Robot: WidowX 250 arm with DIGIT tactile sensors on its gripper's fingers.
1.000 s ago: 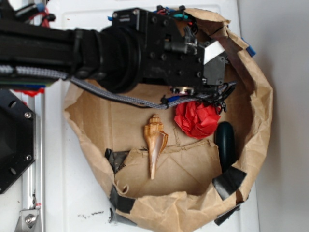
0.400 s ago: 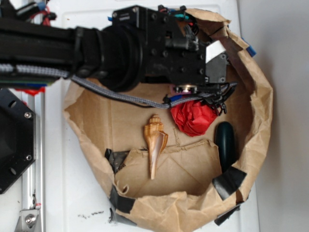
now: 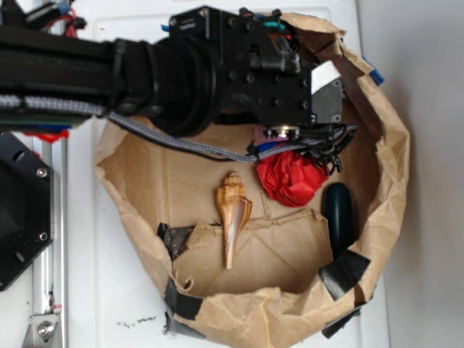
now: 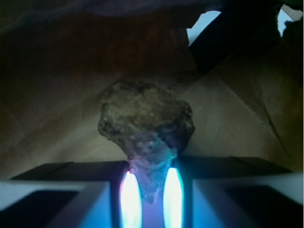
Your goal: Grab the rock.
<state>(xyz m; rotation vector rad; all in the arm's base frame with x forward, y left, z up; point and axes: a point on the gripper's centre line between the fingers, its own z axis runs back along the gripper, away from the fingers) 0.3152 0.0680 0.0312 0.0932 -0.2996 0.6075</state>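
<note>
In the wrist view the rock (image 4: 145, 124), a rough, lumpy brown-grey stone, sits on brown paper right in front of me. Its narrow lower end lies between my two lit fingers. My gripper (image 4: 151, 173) is shut on that end, with the pads close against both of its sides. In the exterior view my gripper (image 3: 290, 109) hangs over the far right part of the paper-lined bowl. There the arm hides the rock and the fingertips.
A crumpled red paper ball (image 3: 290, 177) lies just below the gripper. A glossy black oval (image 3: 338, 210) sits to its right and a tan spiral seashell (image 3: 233, 214) to its left. The crumpled brown paper wall (image 3: 395, 167) rings the area closely.
The gripper head has shifted slightly to the right over the last second. The red paper ball has moved a little to the left beneath it.
</note>
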